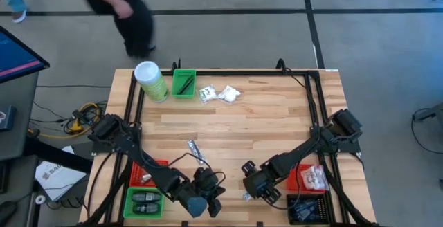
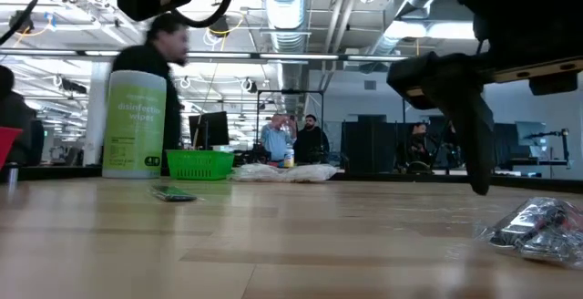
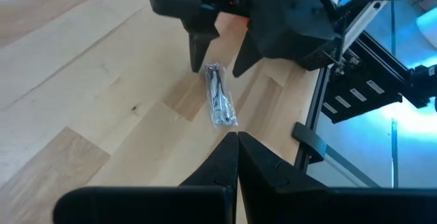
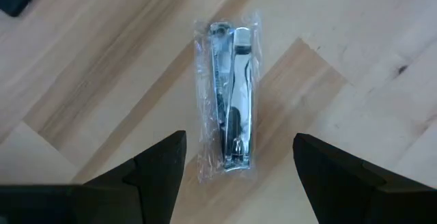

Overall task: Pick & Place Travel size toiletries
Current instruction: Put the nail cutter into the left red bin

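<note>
Green bin, far edge: the small green bin (image 1: 183, 84) stands near the far left corner, just beside the green wipes canister (image 1: 151, 81); dark slim items lie in it.
Left bins: a red bin (image 1: 147, 174) and a green bin (image 1: 144, 204) sit at the near left corner; the green one holds dark oval pieces, the red one pale items, partly hidden by the arm.
Right bins: a red bin (image 1: 309, 178) holding clear crinkly packets and a black bin (image 1: 306, 211) with dark packets sit at the near right corner.
Right hand: the right hand (image 4: 239, 157) hangs low over the near edge, fingers spread wide and holding nothing, straddling a silvery nail clipper in a clear wrapper (image 4: 230, 101) that lies flat on the worktop (image 1: 263, 123).
Left hand: the left hand (image 3: 237, 138) is near the near edge, fingers pressed together and empty, pointing toward the same packet.
Loose items: white sachets (image 1: 219, 93) lie near the far edge; another slim packet (image 1: 196, 151) lies toward the near left.
Open room: the worktop's middle and far right corner are bare wood.
</note>
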{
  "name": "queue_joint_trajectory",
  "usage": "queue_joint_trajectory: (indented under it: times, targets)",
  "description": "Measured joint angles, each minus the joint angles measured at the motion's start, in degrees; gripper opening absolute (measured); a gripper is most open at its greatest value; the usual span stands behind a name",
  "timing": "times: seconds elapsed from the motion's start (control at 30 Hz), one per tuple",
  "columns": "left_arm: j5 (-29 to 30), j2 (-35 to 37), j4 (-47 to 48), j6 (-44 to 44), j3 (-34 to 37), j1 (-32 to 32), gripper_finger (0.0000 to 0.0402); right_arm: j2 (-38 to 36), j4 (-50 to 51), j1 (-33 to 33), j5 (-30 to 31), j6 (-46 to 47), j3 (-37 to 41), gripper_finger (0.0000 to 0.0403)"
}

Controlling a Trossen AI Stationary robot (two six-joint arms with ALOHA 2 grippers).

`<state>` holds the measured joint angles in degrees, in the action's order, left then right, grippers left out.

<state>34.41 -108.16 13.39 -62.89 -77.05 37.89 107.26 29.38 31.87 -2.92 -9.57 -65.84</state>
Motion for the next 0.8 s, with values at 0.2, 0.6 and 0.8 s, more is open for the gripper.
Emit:
queue_joint_trajectory:
  times: [0.2, 0.6, 0.8]
  targets:
    - [0.27, 0.0, 0.15, 0.0, -0.01, -0.81, 0.0, -0.02, -0.21, -0.45, -0.07, -1.57, 0.71, 0.026]
    - [0.31, 0.0, 0.59, -0.01, 0.0, -0.81, 0.0, 2.57, -2.48, -0.19, 0.48, -1.09, 0.59, 0.026]
    - [0.3, 0.0, 0.58, -0.35, 0.0, -0.81, 0.0, 3.26, -2.34, -0.19, 0.41, 1.48, 0.44, 0.0258]
